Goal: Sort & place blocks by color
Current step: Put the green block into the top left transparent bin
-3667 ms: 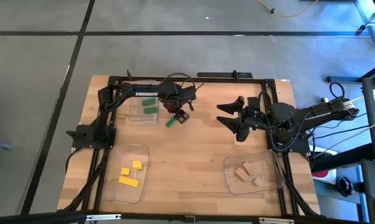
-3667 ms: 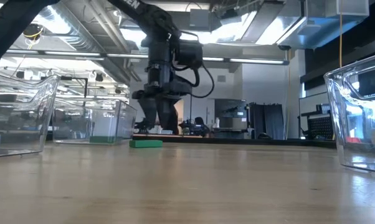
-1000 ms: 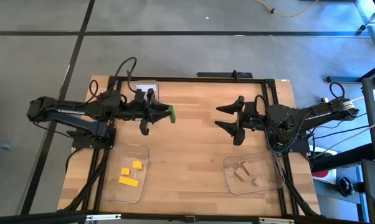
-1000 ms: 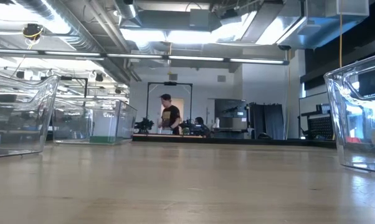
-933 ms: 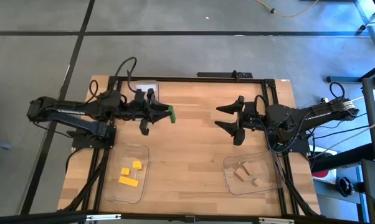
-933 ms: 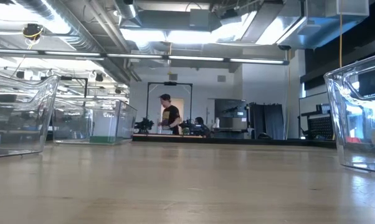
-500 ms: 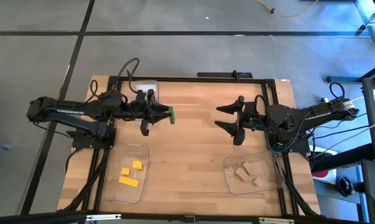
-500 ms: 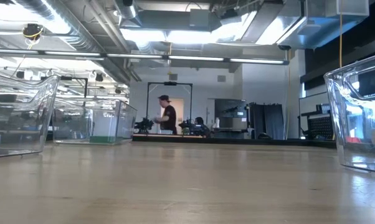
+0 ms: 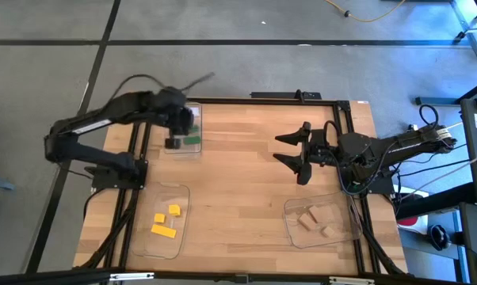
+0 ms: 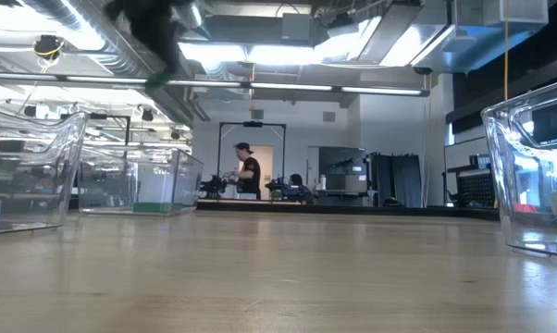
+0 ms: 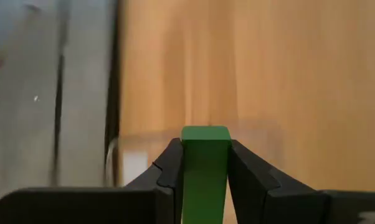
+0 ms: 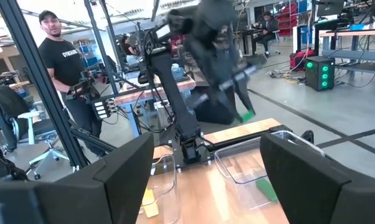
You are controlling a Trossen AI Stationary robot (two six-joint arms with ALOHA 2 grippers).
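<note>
Left gripper (image 11: 205,180): clamped on a green block (image 11: 205,163), one dark finger (image 11: 170,167) pressed to each long side; the block's end sticks out past the fingertips.
Below the left gripper (image 9: 175,127): it hangs over the clear tray at the table's far left corner (image 9: 192,147), where another green block (image 9: 192,140) lies.
Same gripper from table height: high up near the ceiling lights (image 10: 158,51), a speck of green at its tip.
Right gripper (image 9: 298,158): jaws spread wide apart, nothing between them, held above bare table (image 9: 238,190) well apart from the left one.
Nearer the table's front from the right gripper: a clear tray (image 9: 349,233) with tan blocks (image 9: 311,220).
Nearer the front from the left gripper: a clear tray (image 9: 139,237) with yellow blocks (image 9: 164,222).
Room behind: a person (image 10: 248,174) stands far off.
</note>
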